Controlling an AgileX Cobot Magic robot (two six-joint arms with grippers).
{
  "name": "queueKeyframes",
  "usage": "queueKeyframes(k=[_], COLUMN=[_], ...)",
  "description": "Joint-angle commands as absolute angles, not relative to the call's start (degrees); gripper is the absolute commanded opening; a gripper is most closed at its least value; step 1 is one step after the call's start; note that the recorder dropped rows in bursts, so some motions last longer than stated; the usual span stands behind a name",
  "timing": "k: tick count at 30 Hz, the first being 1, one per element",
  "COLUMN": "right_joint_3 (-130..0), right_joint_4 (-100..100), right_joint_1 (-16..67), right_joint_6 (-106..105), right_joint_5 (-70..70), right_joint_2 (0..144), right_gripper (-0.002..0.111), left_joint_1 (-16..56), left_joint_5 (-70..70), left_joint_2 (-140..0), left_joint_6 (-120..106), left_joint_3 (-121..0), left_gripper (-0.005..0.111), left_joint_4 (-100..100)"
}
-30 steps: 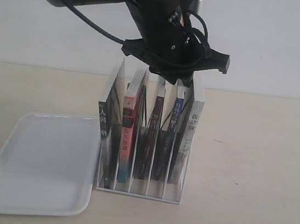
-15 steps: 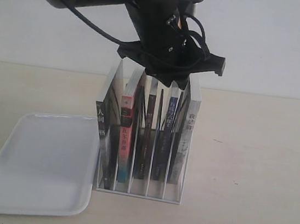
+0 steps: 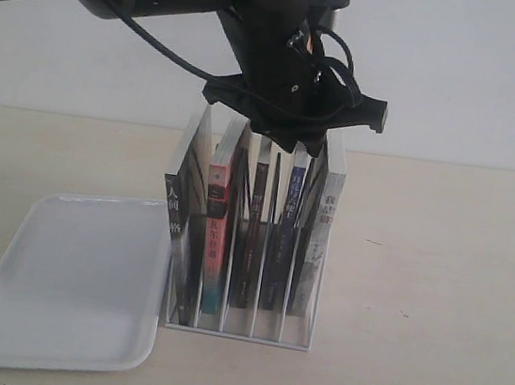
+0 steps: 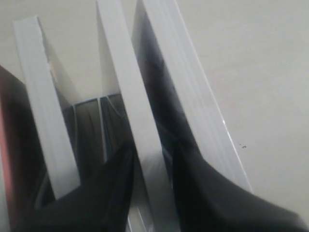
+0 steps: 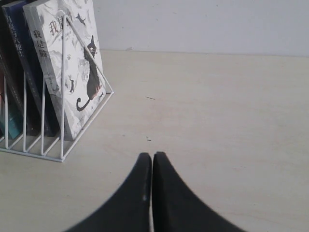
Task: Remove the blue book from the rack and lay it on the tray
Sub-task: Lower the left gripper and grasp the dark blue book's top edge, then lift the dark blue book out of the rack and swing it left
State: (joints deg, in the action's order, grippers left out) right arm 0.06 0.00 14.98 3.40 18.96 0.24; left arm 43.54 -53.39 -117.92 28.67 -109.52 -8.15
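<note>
The white wire rack (image 3: 239, 331) stands mid-table with several upright books. The blue book (image 3: 285, 239), with its dark blue spine, sits in the second slot from the right. My left gripper (image 3: 303, 147) is down on that book's top edge. In the left wrist view its black fingers (image 4: 190, 183) stand on both sides of the book's white page edge (image 4: 129, 96) with gaps, so my left gripper (image 4: 152, 162) is not yet shut on it. The white tray (image 3: 67, 272) lies flat to the left of the rack. My right gripper (image 5: 152, 157) is shut, holding nothing, above bare table beside the rack (image 5: 63, 96).
A red-and-teal-spined book (image 3: 216, 235) and a dark book (image 3: 249, 239) stand left of the blue one. A white-grey book with a black cat (image 5: 72, 63) fills the rightmost slot. The tabletop is pale wood against a white wall.
My left gripper has shifted slightly left and down at the book tops. The blue book and its neighbours have leaned a little to the left with it.
</note>
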Motion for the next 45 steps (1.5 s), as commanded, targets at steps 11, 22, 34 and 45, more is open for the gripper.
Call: queueKeyframes(k=[11,22,34,45], right_joint_3=[0.0,0.0,0.0,0.0], right_joint_4=[0.0,0.0,0.0,0.0], right_joint_1=[14.8,14.8,14.8,14.8], right_joint_6=[3.0,3.0,3.0,3.0], right_joint_5=[18.4,18.4,18.4,18.4], right_joint_2=[0.0,0.0,0.0,0.0], right_gripper=[0.000,0.000,0.000,0.000], left_joint_1=[43.8,43.8,43.8,43.8], left_joint_5=[-53.3,-53.9,-54.3,-54.6], left_joint_2=[-118.7,-118.7,-116.6,-110.6], left_joint_6=[29.1,28.7,28.5,28.6], left_joint_3=[-109.4,-109.4,-109.4,-109.4], left_gripper=[0.026,0.006,0.004,0.004], left_joint_4=[-8.4,-8.5,-9.9,-10.4])
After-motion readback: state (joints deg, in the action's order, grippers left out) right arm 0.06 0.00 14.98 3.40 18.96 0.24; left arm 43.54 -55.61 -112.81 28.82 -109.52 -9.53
